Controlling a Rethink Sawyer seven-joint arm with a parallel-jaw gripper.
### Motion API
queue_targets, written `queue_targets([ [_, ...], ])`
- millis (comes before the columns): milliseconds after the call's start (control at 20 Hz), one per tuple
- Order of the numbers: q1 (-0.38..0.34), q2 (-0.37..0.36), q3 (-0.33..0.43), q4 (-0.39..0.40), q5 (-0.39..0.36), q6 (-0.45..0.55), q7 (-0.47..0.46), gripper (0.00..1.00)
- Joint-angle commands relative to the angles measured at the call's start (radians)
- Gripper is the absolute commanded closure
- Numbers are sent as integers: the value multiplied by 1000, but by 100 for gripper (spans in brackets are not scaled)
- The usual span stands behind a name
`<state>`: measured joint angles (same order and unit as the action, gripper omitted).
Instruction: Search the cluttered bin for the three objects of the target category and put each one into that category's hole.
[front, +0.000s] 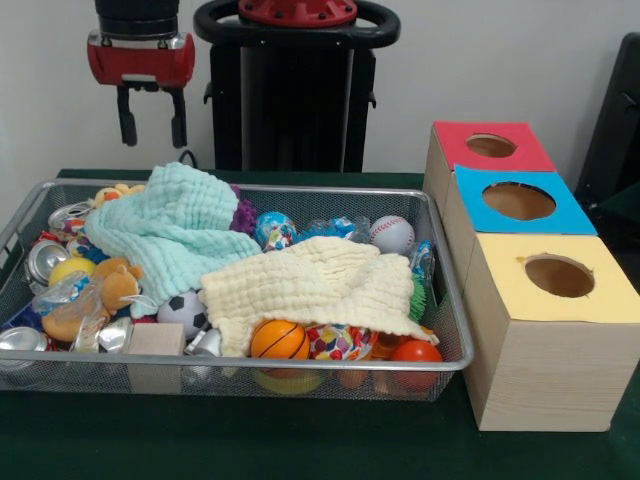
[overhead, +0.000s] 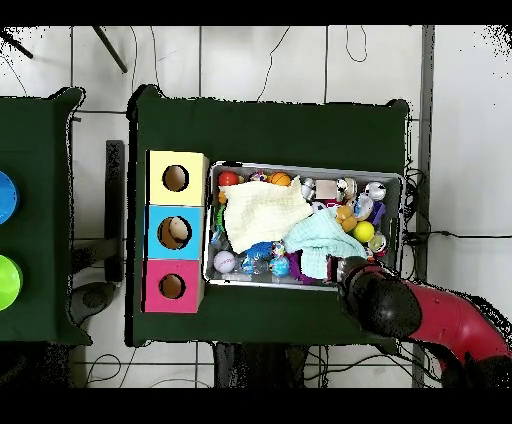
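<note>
The red-and-black gripper (front: 151, 116) hangs spread and empty at eleven o'clock above the wire mesh bin (front: 300, 368). The blue-topped wooden box (overhead: 176, 232) seemingly holds something; most sorting remains.

The pincer (front: 152, 117) hangs open above the bin's (front: 330, 192) mint cloth (front: 170, 225).

Even, soft indoor light, moderately bright. Cans (front: 45, 258) carry small glints; the bin (front: 445, 368) casts a faint shadow on the table (front: 300, 440). Front view slightly soft; overhead view lacks fine detail.
</note>
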<state>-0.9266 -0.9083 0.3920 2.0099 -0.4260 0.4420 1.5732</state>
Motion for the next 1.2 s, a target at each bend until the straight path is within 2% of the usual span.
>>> queue_targets([
  [50,-29,50,86,-87,-87,98,-170,0],
  [300,-60,67,103,-81,-114,76,-166,0],
  [600,-44,88,93,-111,-146,63,-136,0],
  [800,-40,81,86,-105,-159,60,-121,0],
  [1200,-51,58,93,-106,-176,93,-146,0],
])
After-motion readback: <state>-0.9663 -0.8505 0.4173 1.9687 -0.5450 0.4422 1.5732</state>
